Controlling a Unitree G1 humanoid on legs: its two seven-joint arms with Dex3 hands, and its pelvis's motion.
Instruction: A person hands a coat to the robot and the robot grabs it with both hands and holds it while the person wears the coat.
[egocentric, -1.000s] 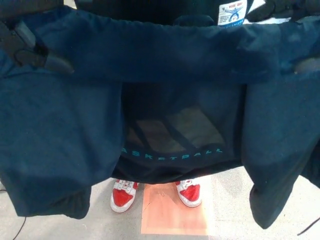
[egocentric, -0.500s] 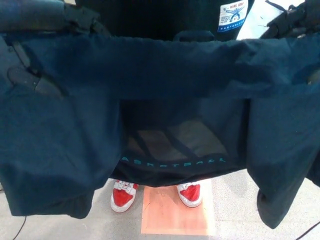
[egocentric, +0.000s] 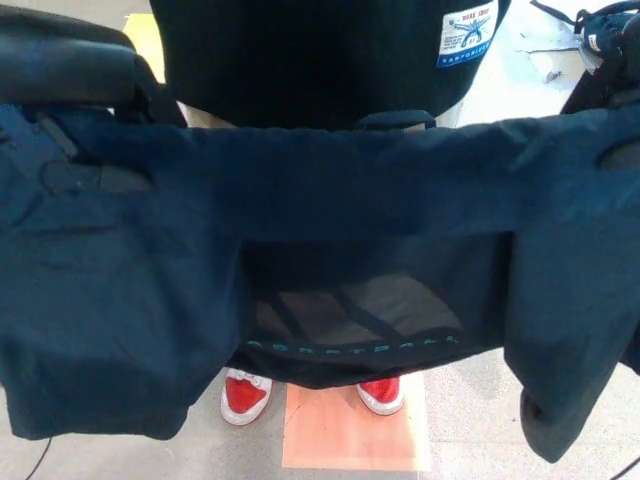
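Our collar edge of the coat (egocentric: 330, 180) sits lower in the frame than a second ago, baring more of the person (egocentric: 310, 55) at top centre. Left robot hand (egocentric: 75, 170) grips the coat's upper-left fold; right robot hand (egocentric: 622, 150) is mostly buried, grip unclear.

Left hand (egocentric: 75, 170) and right hand (egocentric: 618, 150) are raised wide apart, fingers clamped shut.
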